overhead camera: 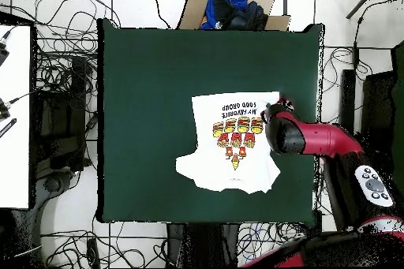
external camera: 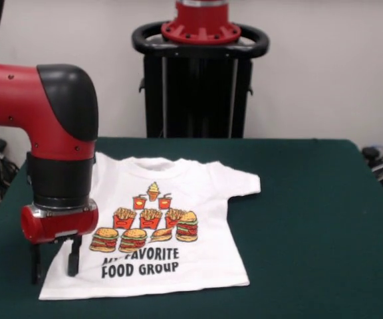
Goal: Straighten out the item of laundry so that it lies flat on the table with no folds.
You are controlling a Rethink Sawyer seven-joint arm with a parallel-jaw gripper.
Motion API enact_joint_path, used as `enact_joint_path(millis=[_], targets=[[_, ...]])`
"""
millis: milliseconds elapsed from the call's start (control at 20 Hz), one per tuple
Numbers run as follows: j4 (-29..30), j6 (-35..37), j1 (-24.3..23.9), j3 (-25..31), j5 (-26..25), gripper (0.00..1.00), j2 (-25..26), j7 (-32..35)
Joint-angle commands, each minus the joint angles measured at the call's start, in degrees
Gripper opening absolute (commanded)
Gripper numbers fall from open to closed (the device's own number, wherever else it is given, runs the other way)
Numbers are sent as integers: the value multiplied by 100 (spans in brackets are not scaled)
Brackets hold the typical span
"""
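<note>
The white T-shirt (external camera: 211, 199) with burgers, fries, drinks and "MY FAVORITE FOOD GROUP" lies spread on the dark green table (external camera: 311, 219), print up. One sleeve points out to the right in the front view; the other is hidden behind my arm. My gripper (external camera: 54, 262) hangs over the shirt's lower left hem corner with its fingers (external camera: 74, 256) apart and nothing between them. In the overhead view the shirt (overhead camera: 229, 167) lies right of the table's (overhead camera: 150, 108) middle, and my arm (overhead camera: 316, 138) reaches in from the right and covers the side edge near the hem corner.
The robot's black pedestal (external camera: 200, 73) stands at the table's far side. In the overhead view, a cardboard box (overhead camera: 233, 9) with blue and black items sits beyond the top edge. Cables (overhead camera: 63, 76) lie on the floor to the left.
</note>
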Motion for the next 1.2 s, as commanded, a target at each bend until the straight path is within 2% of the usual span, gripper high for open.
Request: enact_joint_path(millis=[50, 200, 350, 650, 950, 1200], targets=[[84, 1209, 370, -156, -87, 100, 72, -93], [340, 1568, 350, -141, 91, 100, -344, -118], [463, 2067, 524, -359, 136, 100, -911, -114], [835, 2574, 244, -150, 134, 100, -1647, -555], [748, 3038, 372, -177, -118, 100, -1671, -587], [784, 3846, 254, -63, 128, 100, -1177, -789]])
